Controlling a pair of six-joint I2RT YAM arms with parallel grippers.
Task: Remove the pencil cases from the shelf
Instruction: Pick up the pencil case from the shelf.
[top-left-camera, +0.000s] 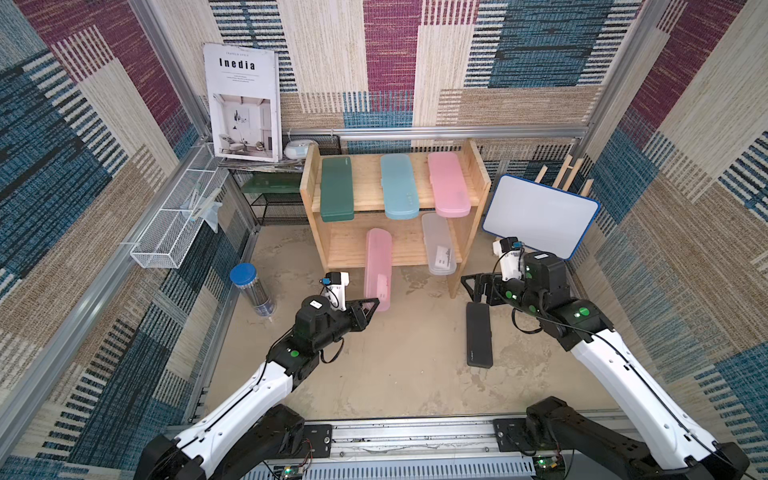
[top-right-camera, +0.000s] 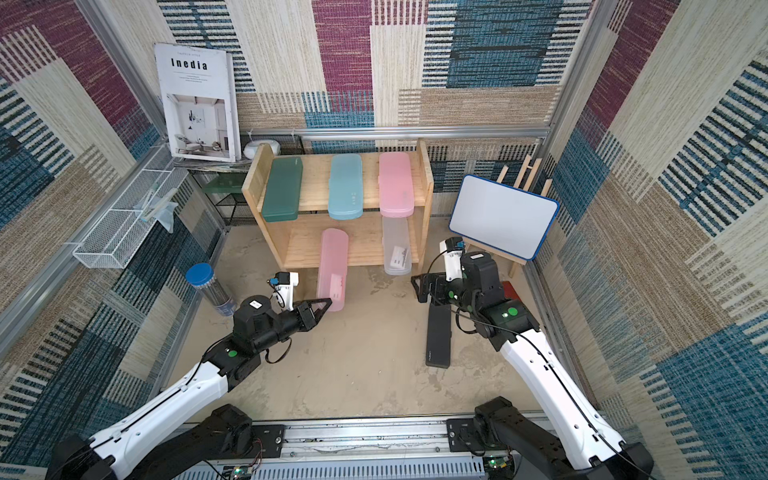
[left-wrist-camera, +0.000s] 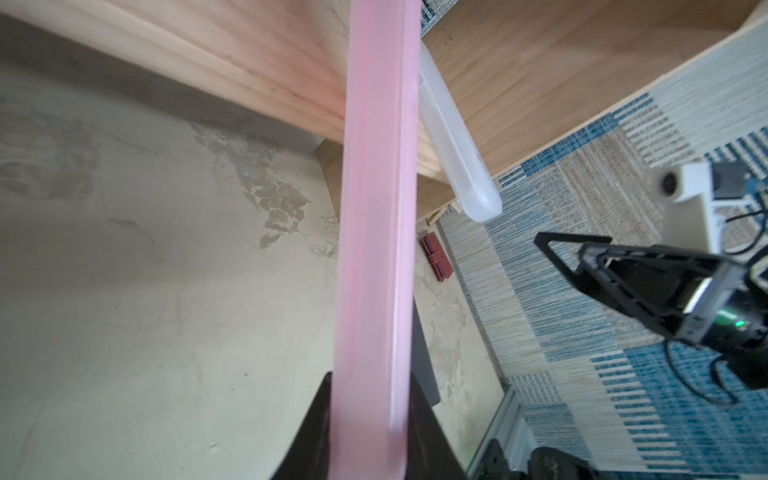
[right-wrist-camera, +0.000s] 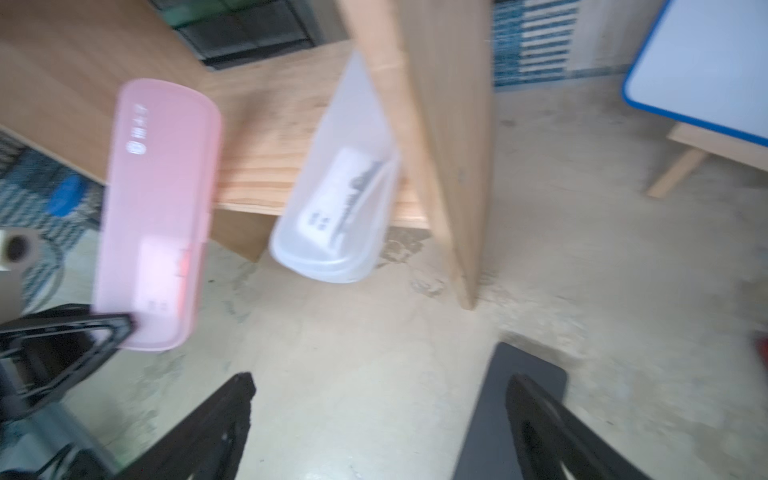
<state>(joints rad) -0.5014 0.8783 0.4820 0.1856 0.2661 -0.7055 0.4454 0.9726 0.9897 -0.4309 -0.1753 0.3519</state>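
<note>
The wooden shelf holds a dark green pencil case, a light blue one and a pink one on its top board. A frosted clear case lies on the lower board and sticks out over the front edge. A second pink case reaches from the lower board out over the floor. My left gripper is shut on its near end, both fingers pressed on its sides. A black case lies on the floor. Over its far end my right gripper stands open and empty.
A whiteboard on a wooden easel stands right of the shelf, with a small red wallet on the floor near it. A blue-lidded jar stands at the left. A white wire basket, black mesh rack and book lie beyond.
</note>
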